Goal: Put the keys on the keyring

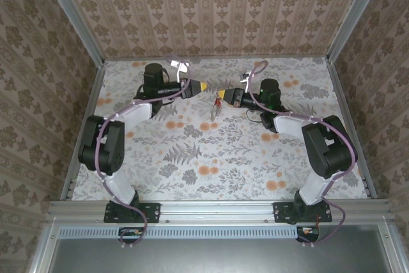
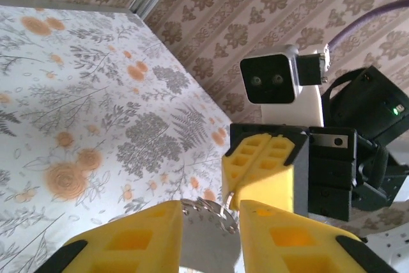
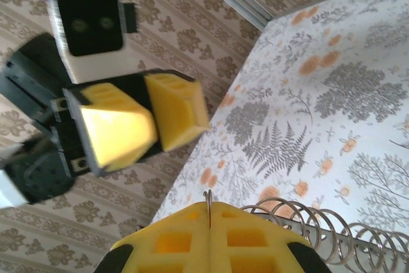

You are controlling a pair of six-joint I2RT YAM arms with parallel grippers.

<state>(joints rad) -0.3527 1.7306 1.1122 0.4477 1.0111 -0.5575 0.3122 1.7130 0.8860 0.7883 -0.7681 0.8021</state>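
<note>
- Yellow-fingered right gripper (image 3: 210,218): pressed together on thin metal sliver (image 3: 208,199).
- Left gripper (image 2: 209,212): narrow gap, silvery piece (image 2: 204,238) between; hold unclear.
- Red key (image 1: 218,101): just under right tip.

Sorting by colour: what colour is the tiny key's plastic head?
Tiny key's head: bright red, best in top external view.

soft, warm light falls evenly from above in the overhead view, so the black-and-white jointed arms (image 1: 105,148) lay only faint, diffuse shadows on the white floral-printed table top (image 1: 192,158). in both wrist views the near yellow ribbed plastic fingers (image 2: 128,247) are out of focus. in the right wrist view the left gripper (image 3: 172,129) shows one finger face washed pale by glare, with blur along the left edge.
</note>
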